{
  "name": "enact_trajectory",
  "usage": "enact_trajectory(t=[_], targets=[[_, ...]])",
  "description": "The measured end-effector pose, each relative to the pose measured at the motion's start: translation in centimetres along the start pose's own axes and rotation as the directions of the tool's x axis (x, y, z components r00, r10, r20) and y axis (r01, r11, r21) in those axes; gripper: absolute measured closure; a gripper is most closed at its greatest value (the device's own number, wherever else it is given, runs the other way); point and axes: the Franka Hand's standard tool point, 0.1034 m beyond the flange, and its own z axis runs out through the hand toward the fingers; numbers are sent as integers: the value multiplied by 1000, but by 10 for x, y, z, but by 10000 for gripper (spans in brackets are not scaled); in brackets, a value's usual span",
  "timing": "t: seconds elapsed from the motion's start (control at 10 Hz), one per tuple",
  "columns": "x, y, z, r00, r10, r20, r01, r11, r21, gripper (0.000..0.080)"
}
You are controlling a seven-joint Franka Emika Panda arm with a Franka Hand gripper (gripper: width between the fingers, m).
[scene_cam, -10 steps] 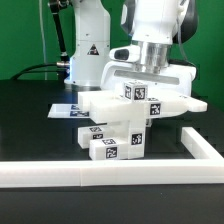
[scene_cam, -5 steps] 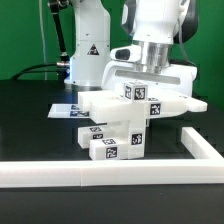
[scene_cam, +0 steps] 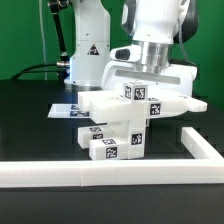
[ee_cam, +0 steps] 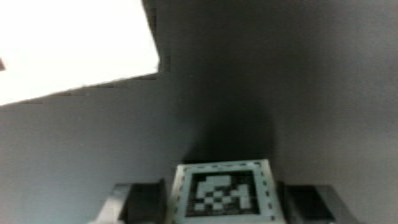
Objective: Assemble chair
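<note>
The partly built white chair stands on the black table in the exterior view: a flat seat panel sticks out toward that view's left, blocky tagged parts stack below it, and a bar reaches to the right. My gripper comes down from above and is shut on a tagged block low behind the chair. In the wrist view the fingers flank that block, whose tag faces the camera. The block's lower joint is hidden.
The long white border rail runs along the front and up the right side. The marker board lies flat behind the chair on the left, and the white patch in the wrist view is part of the chair.
</note>
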Motion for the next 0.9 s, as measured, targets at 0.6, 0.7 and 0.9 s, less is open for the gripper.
enact_trajectory(t=[0.6,0.7,0.9], targets=[[3,12,-68,996,29,83,-38,994,107,505],[3,14,-63,996,26,85,-34,995,97,505],[0,25,-53,994,-14,106,7,998,67,505]])
